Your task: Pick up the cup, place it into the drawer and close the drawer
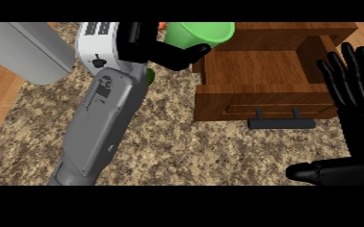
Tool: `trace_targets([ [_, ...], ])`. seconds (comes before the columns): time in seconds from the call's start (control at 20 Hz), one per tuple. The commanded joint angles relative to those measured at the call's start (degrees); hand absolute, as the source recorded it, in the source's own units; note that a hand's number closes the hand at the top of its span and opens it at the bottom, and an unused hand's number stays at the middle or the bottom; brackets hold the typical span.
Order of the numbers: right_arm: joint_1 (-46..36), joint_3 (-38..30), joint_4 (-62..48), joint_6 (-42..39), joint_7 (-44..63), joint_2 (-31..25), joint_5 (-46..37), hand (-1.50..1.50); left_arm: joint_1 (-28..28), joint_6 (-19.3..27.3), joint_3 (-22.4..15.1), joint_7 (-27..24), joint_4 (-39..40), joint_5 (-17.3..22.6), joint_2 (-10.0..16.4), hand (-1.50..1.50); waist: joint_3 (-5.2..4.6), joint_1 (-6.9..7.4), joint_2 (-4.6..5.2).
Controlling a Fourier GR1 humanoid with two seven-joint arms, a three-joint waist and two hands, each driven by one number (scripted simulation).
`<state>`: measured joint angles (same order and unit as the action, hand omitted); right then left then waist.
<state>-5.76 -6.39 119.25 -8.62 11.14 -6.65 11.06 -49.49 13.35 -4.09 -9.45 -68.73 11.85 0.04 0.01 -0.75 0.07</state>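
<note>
In the head view, the left forearm (99, 120), grey with a white section near the wrist, runs from the near left edge of the speckled stone counter (185, 149) up toward the far middle. It ends in the black left hand (150, 48). That hand is curled against the left side of the green cup (206, 32), with one dark fingertip (198, 52) hooked under the cup's near edge, so the cup is held in its grasp. The cup sits at the far left corner of the open wooden drawer (263, 101), overlapping the drawer's left wall and the front of the wooden cabinet (292, 31) behind it. Its far part is cut off by the top of the view, and the view does not show how high it hangs over the drawer. The drawer is pulled out toward the near side, its bare wooden floor showing. A black bar handle (281, 123) stands off its front panel on two short posts. At the right edge the right hand (353, 134) rests open, its long fingers straight and pointing toward the far side beside the drawer's right wall, its thumb lying across near the bottom, holding nothing. A plain grey slab-like object (32, 53) lies at the far left, apart from the arm.
</note>
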Motion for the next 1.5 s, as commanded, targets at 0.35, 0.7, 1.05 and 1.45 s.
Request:
trace_targets([
  [0.35, 1.2, 2.0, -1.2, -0.7, -2.3, 1.1, -1.6, -1.5, -12.0, 9.0, -6.9, -3.6, 17.3, 6.7, 0.0, 1.5, 0.01, -0.72, 0.08],
  [0.7, 1.7, -1.4, -1.2, -2.5, -3.1, -1.2, 0.8, -1.5, -20.9, 10.1, -8.2, -5.3, 29.5, 10.8, 0.0, 1.5, 0.04, -1.51, 0.28],
  [1.05, -1.1, 4.7, -3.5, -0.2, -3.6, 2.8, -3.3, -1.5, -23.2, 11.8, -16.4, -9.7, 38.6, 18.7, 0.0, 1.5, 0.05, -3.67, 0.75],
  [1.45, -3.9, 2.4, -3.9, -0.8, -1.3, 0.7, -0.9, -1.5, -25.8, 8.5, -20.1, -12.9, 46.6, 20.5, 0.0, 1.5, 0.05, -4.59, 1.3],
])
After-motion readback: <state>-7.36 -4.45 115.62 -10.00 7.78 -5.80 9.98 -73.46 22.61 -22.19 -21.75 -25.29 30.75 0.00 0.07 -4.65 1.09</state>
